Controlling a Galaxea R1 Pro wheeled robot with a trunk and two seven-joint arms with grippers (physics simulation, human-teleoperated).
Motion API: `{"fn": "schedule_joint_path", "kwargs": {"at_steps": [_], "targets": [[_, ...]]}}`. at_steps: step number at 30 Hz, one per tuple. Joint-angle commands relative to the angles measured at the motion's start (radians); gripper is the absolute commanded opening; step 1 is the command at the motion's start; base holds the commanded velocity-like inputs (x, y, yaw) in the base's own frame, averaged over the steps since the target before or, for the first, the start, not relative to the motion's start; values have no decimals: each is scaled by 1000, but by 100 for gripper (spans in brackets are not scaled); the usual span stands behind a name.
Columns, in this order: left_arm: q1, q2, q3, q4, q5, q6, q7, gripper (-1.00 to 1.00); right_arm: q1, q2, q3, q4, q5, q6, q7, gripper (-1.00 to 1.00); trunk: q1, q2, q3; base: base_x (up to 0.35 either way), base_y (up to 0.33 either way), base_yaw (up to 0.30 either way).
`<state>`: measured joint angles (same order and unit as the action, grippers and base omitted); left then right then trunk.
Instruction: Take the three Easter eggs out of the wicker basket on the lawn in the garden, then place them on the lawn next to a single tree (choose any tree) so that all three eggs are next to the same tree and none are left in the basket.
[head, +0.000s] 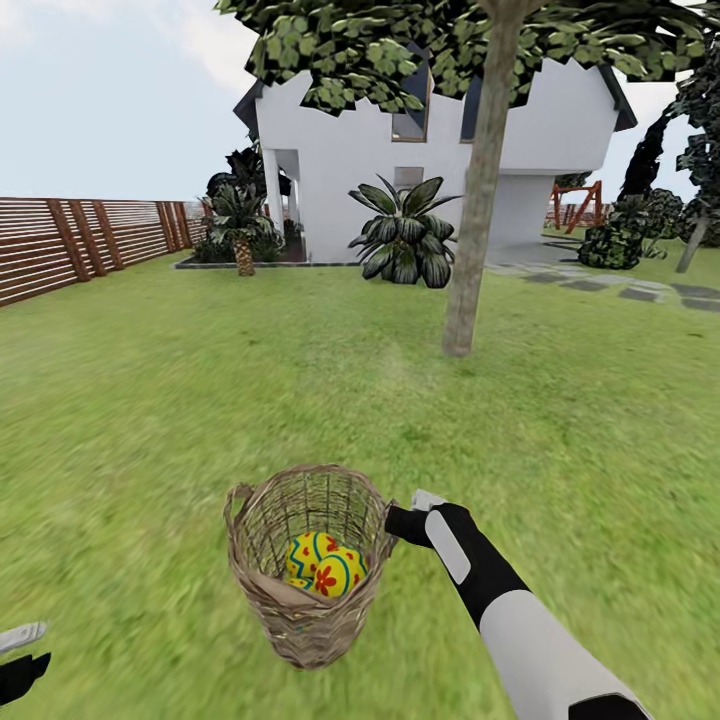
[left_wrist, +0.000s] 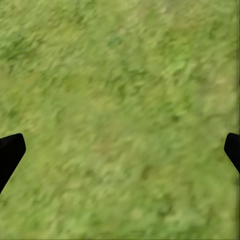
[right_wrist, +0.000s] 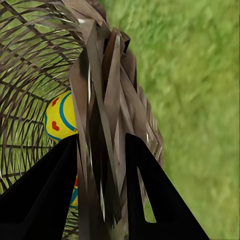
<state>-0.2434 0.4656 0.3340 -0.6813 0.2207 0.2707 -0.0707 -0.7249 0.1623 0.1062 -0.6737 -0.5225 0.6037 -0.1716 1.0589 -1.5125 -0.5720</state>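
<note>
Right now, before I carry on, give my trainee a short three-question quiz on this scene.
1. True or false: the right end effector is shut on the rim of the wicker basket.
2. Where are the Easter eggs? A) on the lawn by the tree B) inside the basket C) in the left end effector
3. Fill in: the left end effector is open over bare ____.

Key: 1 true, one finger inside the weave and one outside. 2 B. 3 grass.
</note>
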Motion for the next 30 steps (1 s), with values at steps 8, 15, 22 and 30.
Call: {"fn": "schedule_joint_path", "kwargs": {"at_steps": [8,15,22,30], "targets": [[0,-1,4,-1,5,7,-4,100,-1,0,3,-1,-19,1,-9,-100,1,-1,-1,341,0,0],[0,0,4,-2,9,19,-4,100,-1,0,3,-1,-19,1,-9,-100,1,-1,-1,342,0,0],[0,0,4,-4,9,21,-4,100,-1,0,3,-1,-19,1,-9,-100,1,-1,-1,342,0,0],[0,0,2,-3,1,21,-4,100,-1,0,3,-1,-19,1,-9,-100,1,-1,-1,342,0,0]]}}
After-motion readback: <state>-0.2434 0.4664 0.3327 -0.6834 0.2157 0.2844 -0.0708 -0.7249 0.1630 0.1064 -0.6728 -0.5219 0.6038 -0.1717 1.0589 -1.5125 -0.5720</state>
